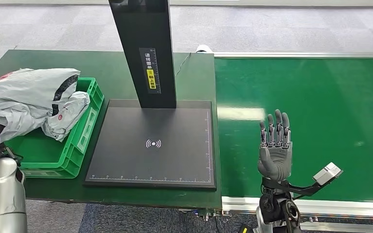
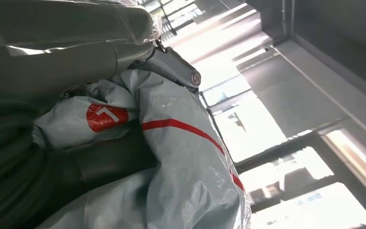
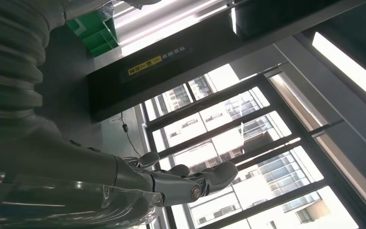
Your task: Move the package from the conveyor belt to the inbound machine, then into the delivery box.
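Package (image 1: 31,99): grey poly mailer with red markings, crumpled, held over the far-left part of the box and overhanging its rim toward the worktop edge.
Box (image 1: 85,128): green crate at the left of the worktop, just beside the scanner plate. The package is held above it by the left hand — not yet settled inside, by the look of it.
Left hand (image 2: 100,157): judged to be grasping the package. In the wrist view dark fingers lie wrapped in the grey film, with the mailer folded closely around them; the thumb tip (image 2: 186,76) stands just past the fold. No release is evident.
Right hand (image 1: 275,148): released, fingers straight and apart, palm up, holding nothing. It hovers over the belt near the worktop's right edge.
Belt (image 1: 320,121): green conveyor surface to the right; no parcel on the part visible.
Inbound machine (image 1: 155,145): black plate with a centre scan mark and a black upright column behind it. Nothing lies on the plate.
Progress: late stage. With the package off the belt, off the plate and at the box, pickup and scan are judged complete.
Outstanding: let go with the left hand so the package drops fully into the box — then withdraw the arm.
Risk: the overhanging film may snag on the fingers or slide off the rim on release.
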